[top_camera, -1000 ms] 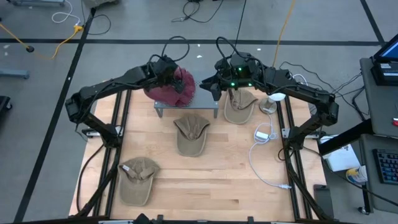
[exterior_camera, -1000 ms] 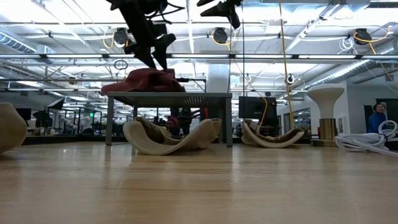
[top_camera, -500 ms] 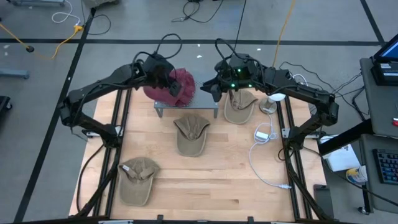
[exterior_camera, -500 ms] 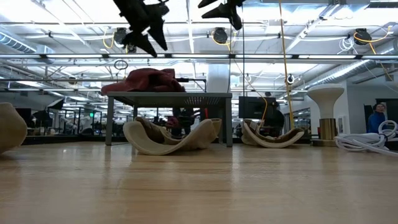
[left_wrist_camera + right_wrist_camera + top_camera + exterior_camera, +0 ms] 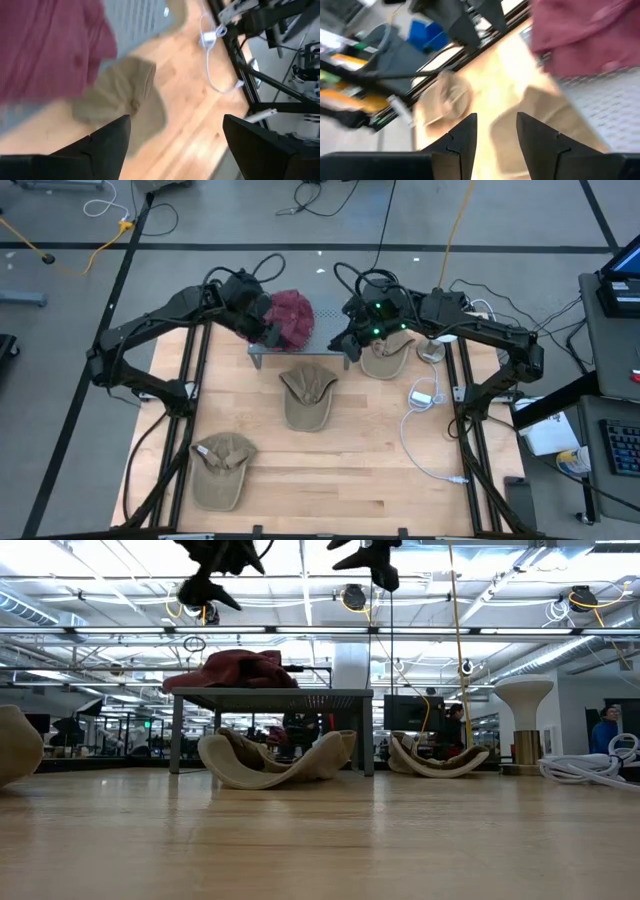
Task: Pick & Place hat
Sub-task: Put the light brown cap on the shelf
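On the grey stand point(image 5: 270, 697) the maroon hat point(image 5: 232, 671) lies; left end effector point(image 5: 175, 135) spread, empty.

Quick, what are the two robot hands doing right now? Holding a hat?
Left gripper: jaws wide open, holding nothing, above the red hat.
Right gripper: jaws partly open, empty.

One maroon hat point(image 5: 291, 317) on one small grey metal stand point(image 5: 300, 352); three tan caps: in front of the stand point(image 5: 308, 395), at its right point(image 5: 384, 356), and near the front-left corner point(image 5: 220, 467). One white cable point(image 5: 418, 430).
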`<act>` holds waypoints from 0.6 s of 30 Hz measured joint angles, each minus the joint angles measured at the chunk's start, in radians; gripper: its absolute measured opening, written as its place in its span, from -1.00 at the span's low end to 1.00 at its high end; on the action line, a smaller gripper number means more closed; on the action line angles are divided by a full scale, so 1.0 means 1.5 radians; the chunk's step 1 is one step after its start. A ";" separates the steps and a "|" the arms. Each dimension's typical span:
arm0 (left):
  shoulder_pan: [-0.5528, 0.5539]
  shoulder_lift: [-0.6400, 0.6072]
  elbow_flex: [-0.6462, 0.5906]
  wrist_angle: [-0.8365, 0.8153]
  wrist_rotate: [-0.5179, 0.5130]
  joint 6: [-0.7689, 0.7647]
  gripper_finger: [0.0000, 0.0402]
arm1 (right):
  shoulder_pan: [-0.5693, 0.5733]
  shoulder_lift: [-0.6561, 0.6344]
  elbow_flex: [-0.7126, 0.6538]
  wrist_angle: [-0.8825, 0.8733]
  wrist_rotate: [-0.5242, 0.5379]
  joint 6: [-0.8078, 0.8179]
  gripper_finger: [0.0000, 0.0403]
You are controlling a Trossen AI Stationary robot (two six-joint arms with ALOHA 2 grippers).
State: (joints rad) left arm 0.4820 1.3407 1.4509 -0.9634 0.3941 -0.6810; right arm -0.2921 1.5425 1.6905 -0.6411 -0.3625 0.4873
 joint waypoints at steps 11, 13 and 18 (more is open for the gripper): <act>-0.110 -0.001 0.000 -0.155 -0.125 -0.176 0.61 | 0.044 0.000 0.000 -0.014 -0.039 -0.045 -0.35; -0.135 -0.001 0.000 -0.168 -0.154 -0.209 0.61 | 0.054 0.000 0.000 -0.029 -0.039 -0.059 -0.35; -0.189 0.002 0.000 -0.206 -0.208 -0.296 0.61 | 0.080 0.000 0.000 -0.044 -0.038 -0.082 -0.35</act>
State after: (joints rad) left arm 0.1986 1.3438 1.4509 -1.2723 0.0822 -1.1243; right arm -0.1727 1.5425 1.6905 -0.7074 -0.4198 0.3646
